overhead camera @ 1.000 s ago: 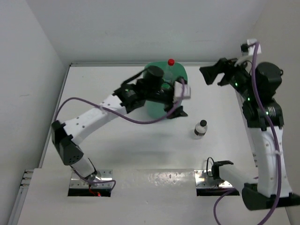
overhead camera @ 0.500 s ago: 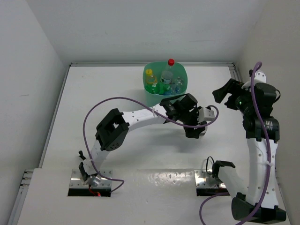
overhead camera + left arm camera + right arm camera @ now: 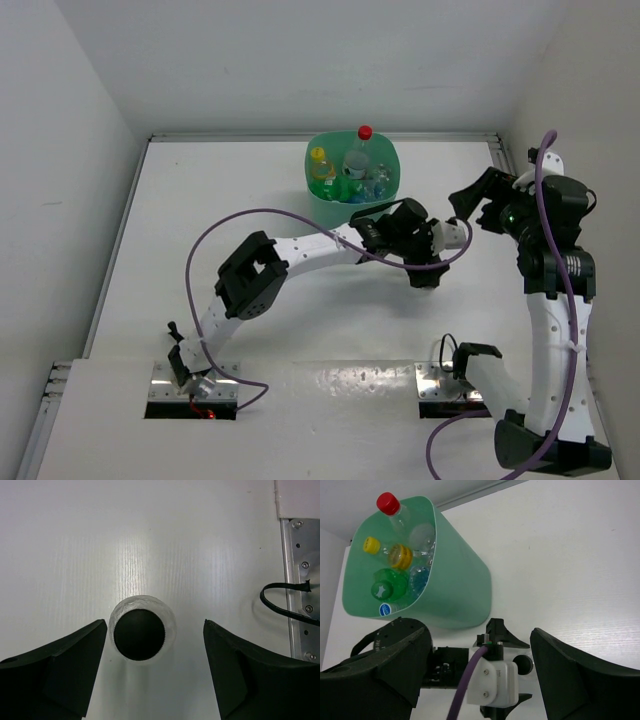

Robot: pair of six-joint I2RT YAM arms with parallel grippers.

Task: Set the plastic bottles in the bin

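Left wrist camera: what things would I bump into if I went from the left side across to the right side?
One gripper finger → black-capped bottle standing on the table → other gripper finger.

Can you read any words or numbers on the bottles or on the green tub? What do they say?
No word or number can be read here.
Bottles in the bin: labels too blurred to read.
Green cap: a white mark, no clear letters.
Blue-and-white spot below it: too small to read.
Black cap in the left wrist view: plain, no writing.
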